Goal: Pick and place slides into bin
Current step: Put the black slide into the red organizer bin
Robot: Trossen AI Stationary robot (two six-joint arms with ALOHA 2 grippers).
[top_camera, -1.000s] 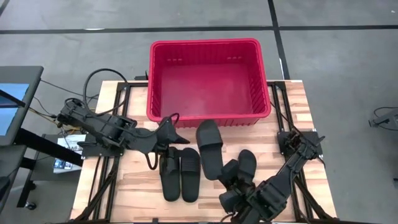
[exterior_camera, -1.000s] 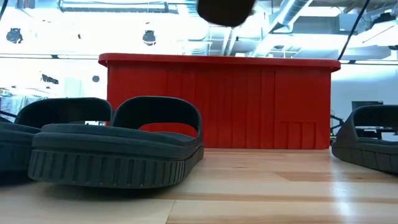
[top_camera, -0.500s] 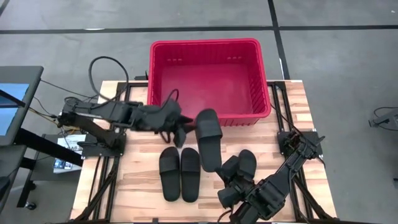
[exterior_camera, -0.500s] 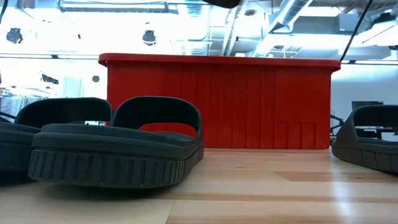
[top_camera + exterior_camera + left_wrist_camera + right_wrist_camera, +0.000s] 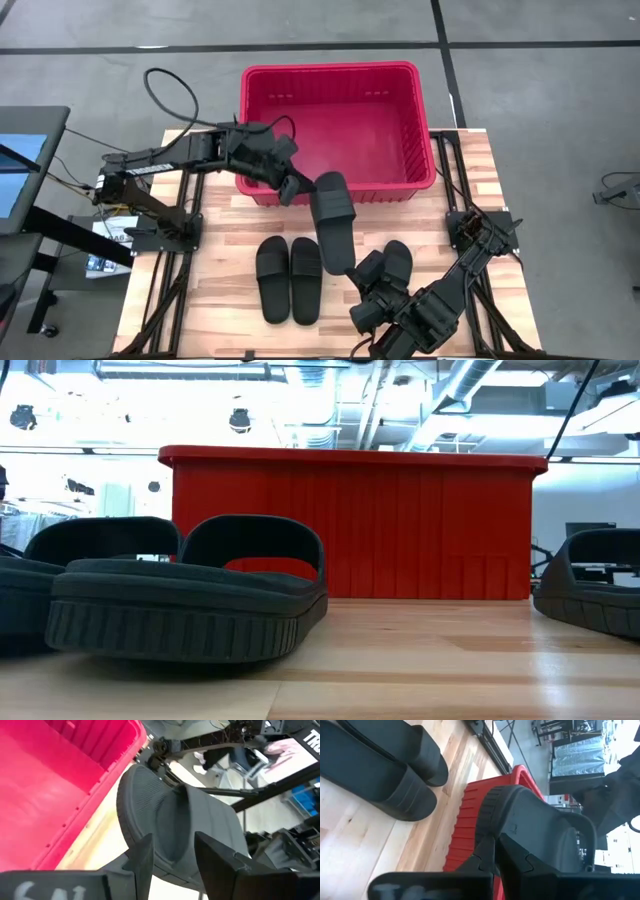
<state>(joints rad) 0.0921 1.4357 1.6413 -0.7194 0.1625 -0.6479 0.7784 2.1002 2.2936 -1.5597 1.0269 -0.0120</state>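
Noting the table [image 5: 220,305] first: wooden top, both arms working over it, all four slides out on or above it.

Checking the bin [image 5: 330,68] next: sitting at the far edge of the table, showing only bare red floor in the high view, so holding no slides yet. Judging the task as barely begun.

Tracking the left gripper [image 5: 298,190]: reaching out just in front of the bin's near wall, fingers [image 5: 142,862] pinching in on either side of the lifted slide [image 5: 333,215] at its strap band. Hanging that slide clear of the wood, long axis pointing away from the bin, near end almost over the rim; missing from the low view, so reading it as airborne. Guessing the reason: carrying it over the near wall for a drop inside.

Tracking the right gripper [image 5: 378,287]: raised high over the near right of the table, fingers pressed together on the near end of the lifted slide. Seeing the right slide's sole resting on the wood in the low view, so guessing that one is left for a later lift.

Leaving the pair of slides [image 5: 273,282] alone: lying side by side, touching, near the middle of the table, well short of the bin, no gripper on them.
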